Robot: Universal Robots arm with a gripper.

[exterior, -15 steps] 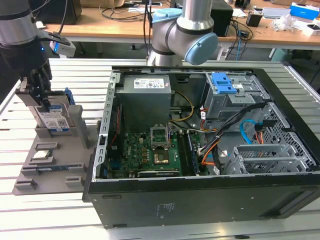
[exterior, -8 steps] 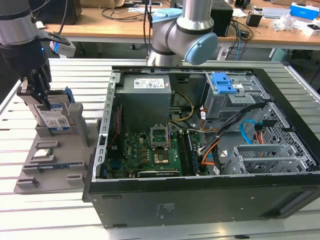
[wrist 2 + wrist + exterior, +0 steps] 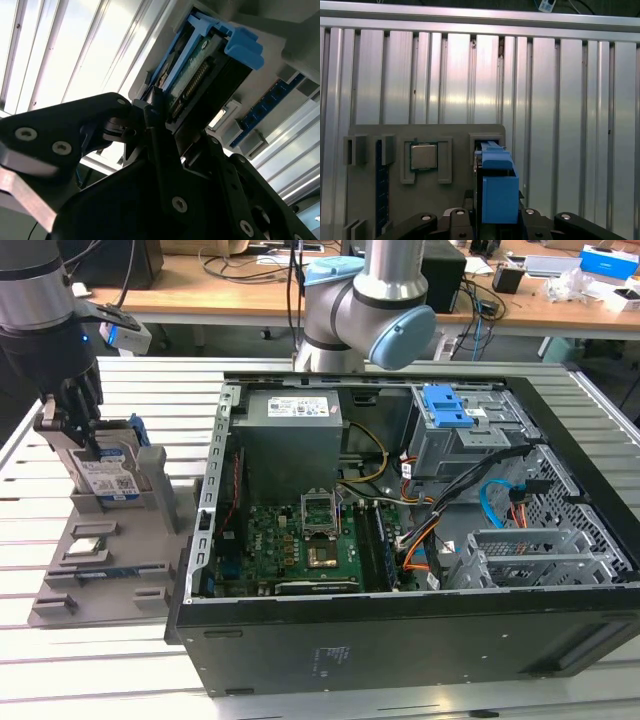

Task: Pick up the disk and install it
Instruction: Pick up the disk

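Observation:
The disk [image 3: 112, 478], a silver drive with a white-and-blue label in a blue bracket, stands on edge in a slot of the grey holder [image 3: 150, 475] at the exterior view's left. My gripper [image 3: 82, 440] reaches down over it from above, its black fingers [image 3: 156, 117] pressed against the drive's sides. In the first wrist view the blue bracket of the disk [image 3: 497, 192] sits between the gripper's links, and in the second wrist view the disk [image 3: 200, 80] runs away from the fingers. The drive's lower part still rests in the slot.
The holder also carries a small square silver chip [image 3: 423, 156] and a blue memory stick [image 3: 381, 185]. The open computer case [image 3: 400, 640] lies to the exterior view's right, with a drive cage and blue latch [image 3: 447, 408] at its far corner. The slatted metal table [image 3: 100, 660] lies beneath everything.

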